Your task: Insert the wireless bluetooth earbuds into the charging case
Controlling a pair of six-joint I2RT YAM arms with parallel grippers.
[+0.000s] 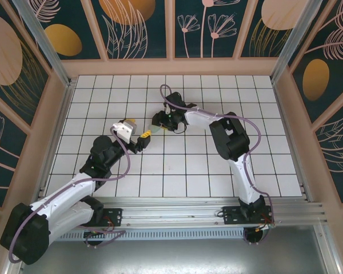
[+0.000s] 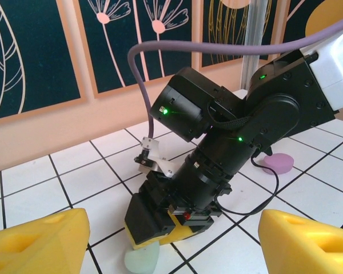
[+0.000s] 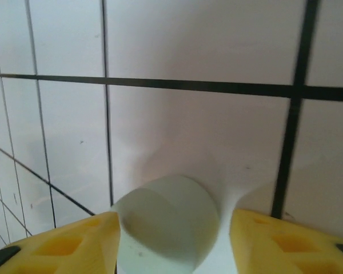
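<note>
Mint-green charging case (image 3: pixel 168 222), a small rounded pebble, lies near the middle of the white tiled table (image 1: pixel 217 171), right between the yellow fingers (image 3: pixel 63 242) of the right gripper (image 1: pixel 160 122). In the right wrist view one finger sits against or just beside the case, I cannot tell which. A strip of bare tile shows between the case and the other finger. Those jaws stand parted around the case, not clamped on it.

From the left wrist camera the case peeks out under the lowered tip of the right gripper, partly hidden by it. A pink case (image 2: pixel 280 164) of the same pebble shape rests flat on a tile beyond the right arm (image 2: pixel 263 120), well apart from the mint one. A thin black cable (image 2: pixel 257 205) curves just beside it, and a thicker purple cable (image 2: pixel 138 74) loops above the arm.

The left gripper (image 1: pixel 145 136) is near the right one and points toward it without touching. Its jaws are spread wide with nothing held between them.
</note>
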